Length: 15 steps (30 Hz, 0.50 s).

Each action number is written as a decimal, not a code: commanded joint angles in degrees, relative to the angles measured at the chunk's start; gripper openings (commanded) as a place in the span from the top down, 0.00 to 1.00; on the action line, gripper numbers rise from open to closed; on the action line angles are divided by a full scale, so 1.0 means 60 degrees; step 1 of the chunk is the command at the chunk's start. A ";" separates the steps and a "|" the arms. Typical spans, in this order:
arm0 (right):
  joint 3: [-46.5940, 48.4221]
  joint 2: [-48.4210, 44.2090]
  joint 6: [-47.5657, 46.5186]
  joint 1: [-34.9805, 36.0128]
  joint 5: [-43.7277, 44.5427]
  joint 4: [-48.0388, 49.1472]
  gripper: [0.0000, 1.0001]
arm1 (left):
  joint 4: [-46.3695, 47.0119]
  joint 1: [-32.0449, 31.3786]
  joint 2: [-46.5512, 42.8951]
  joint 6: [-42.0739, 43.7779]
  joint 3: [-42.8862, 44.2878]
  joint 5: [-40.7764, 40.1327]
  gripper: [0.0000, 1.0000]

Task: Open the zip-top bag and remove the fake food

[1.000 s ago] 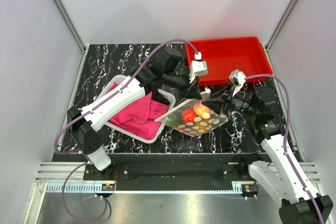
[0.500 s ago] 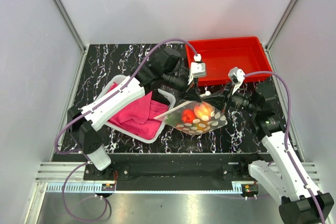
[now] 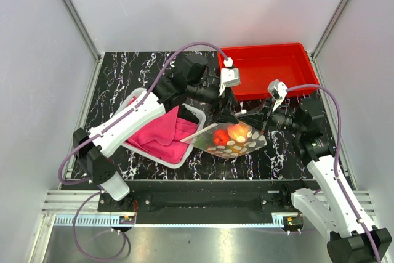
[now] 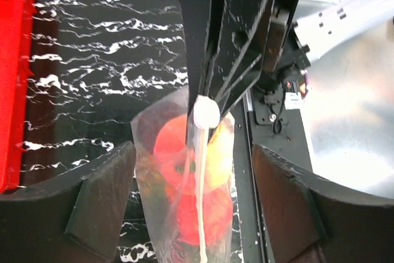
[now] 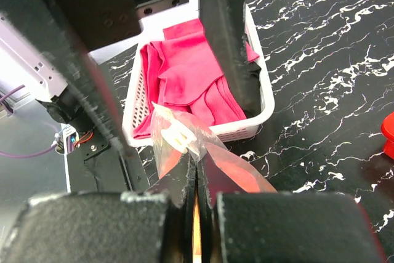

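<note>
Left wrist | left gripper (image 4: 194, 198) jaws now apart, off zip-top bag (image 4: 154, 152) | right gripper (image 5: 196, 173) clamped on it

A red tray (image 3: 271, 66) and white basket (image 3: 154, 156) (pink cloth (image 3: 163, 130) inside) sit on the marbled table (image 3: 123, 72).

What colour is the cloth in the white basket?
Bright pink; the cloth shows best in the right wrist view.

The dotted zip-top bag (image 3: 237, 143), with red-orange fake food (image 3: 229, 132) inside, sits over the black marbled worktop (image 3: 132, 69). The left tool (image 3: 228, 111) is above its far edge and the right tool (image 3: 254, 119) meets its right end. A white basket (image 3: 139, 96) of pink cloth (image 3: 157, 130) lies left, and a red tray (image 3: 271, 69) sits behind.
</note>
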 commanded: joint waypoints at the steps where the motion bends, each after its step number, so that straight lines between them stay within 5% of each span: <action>1: 0.0197 -0.0135 0.0049 0.0013 -0.0220 0.0142 1.00 | 0.0969 -0.0036 -0.0359 -0.0522 0.0105 -0.0648 0.31; 4: 0.0226 -0.0077 0.0049 0.0013 -0.0234 0.0127 1.00 | 0.1320 -0.0065 -0.0432 -0.0741 -0.0056 -0.0809 0.45; 15: 0.0314 0.0026 0.0049 0.0014 -0.0234 0.0025 1.00 | 0.1878 -0.0534 -0.0608 -0.0874 -0.0349 -0.1323 0.53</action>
